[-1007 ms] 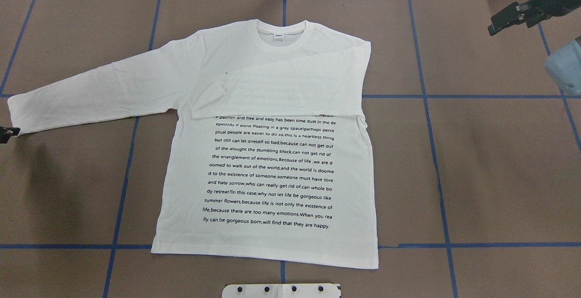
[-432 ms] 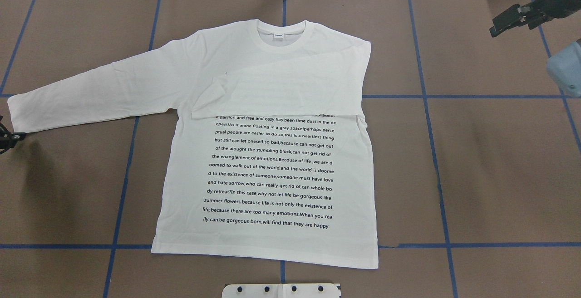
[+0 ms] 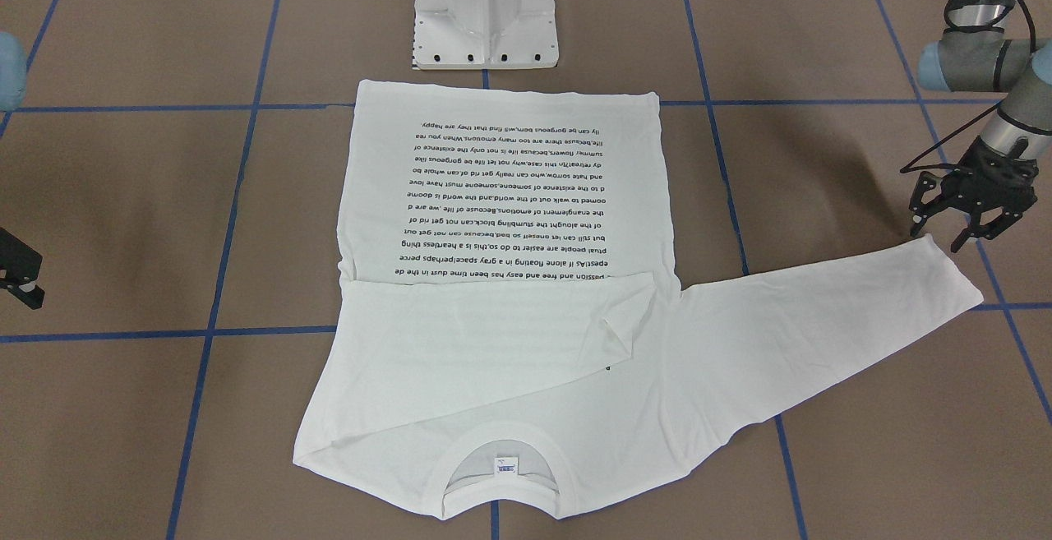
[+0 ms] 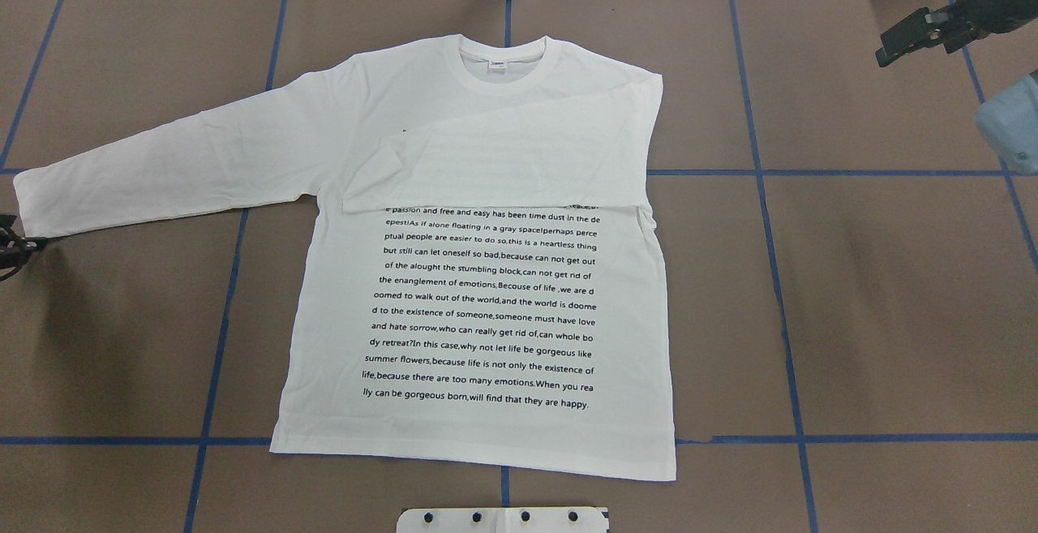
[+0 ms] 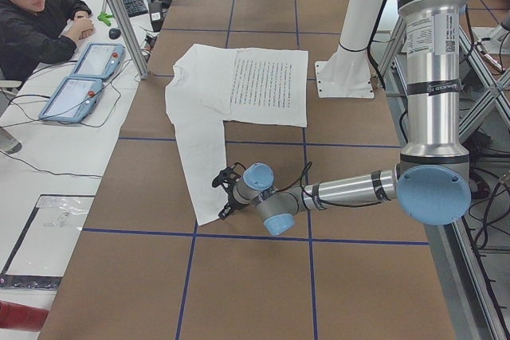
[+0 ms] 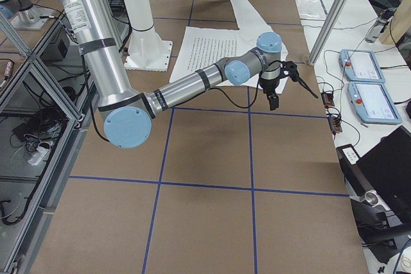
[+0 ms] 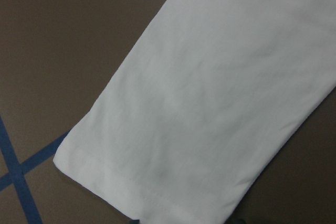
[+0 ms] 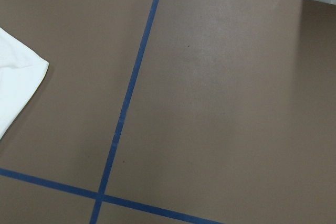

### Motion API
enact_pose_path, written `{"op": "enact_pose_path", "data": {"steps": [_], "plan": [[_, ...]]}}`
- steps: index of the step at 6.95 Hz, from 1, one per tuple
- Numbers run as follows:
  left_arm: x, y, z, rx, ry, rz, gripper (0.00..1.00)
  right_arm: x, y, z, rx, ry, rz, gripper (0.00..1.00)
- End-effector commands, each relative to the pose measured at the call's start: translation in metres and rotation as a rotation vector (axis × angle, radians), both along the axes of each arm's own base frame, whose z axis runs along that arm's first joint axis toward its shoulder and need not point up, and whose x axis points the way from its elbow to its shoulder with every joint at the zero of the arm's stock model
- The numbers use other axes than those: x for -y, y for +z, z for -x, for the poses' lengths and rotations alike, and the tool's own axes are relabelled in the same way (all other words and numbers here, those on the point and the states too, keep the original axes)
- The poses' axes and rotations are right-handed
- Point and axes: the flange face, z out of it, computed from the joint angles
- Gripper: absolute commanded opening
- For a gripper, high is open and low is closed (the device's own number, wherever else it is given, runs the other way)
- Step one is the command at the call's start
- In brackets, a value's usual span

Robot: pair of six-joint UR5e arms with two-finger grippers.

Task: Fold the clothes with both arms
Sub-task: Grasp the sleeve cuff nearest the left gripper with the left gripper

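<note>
Brown taped table (image 4: 892,314) holds the white T-shirt (image 4: 486,314) flat and print-up, one sleeve folded across the chest, the other sleeve (image 4: 162,168) stretched toward the left gripper (image 3: 945,236), which hovers spread and empty at the cuff, probably to pinch it; the right gripper (image 4: 908,34), likewise spread and empty, hangs well apart.

Bright, even light; soft shadows

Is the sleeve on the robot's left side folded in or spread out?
Spread out: the sleeve lies flat, extended from the T-shirt, its cuff beside the left hand.
</note>
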Motion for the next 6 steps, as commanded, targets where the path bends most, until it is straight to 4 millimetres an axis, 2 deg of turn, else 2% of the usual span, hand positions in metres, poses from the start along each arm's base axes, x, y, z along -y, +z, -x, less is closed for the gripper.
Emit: {"op": "enact_pose_path", "data": {"steps": [1, 2, 3, 6], "plan": [[0.001, -0.0015, -0.0019, -0.002, 0.001, -0.002, 0.5, 0.0001, 0.0004, 0.0, 0.0, 0.0, 0.001, 1.0], [0.001, -0.0019, -0.0019, -0.004, 0.001, -0.004, 0.18, 0.0, 0.0003, 0.0001, 0.001, -0.001, 0.001, 1.0], [0.0024, -0.0035, -0.0028, -0.006, 0.002, -0.009, 0.0, 0.0, 0.0005, 0.0001, 0.0, -0.001, 0.003, 1.0], [0.003, -0.0111, -0.0025, -0.032, 0.003, -0.051, 0.0, -0.0004, -0.001, 0.0, 0.003, 0.004, 0.005, 1.0]]}}
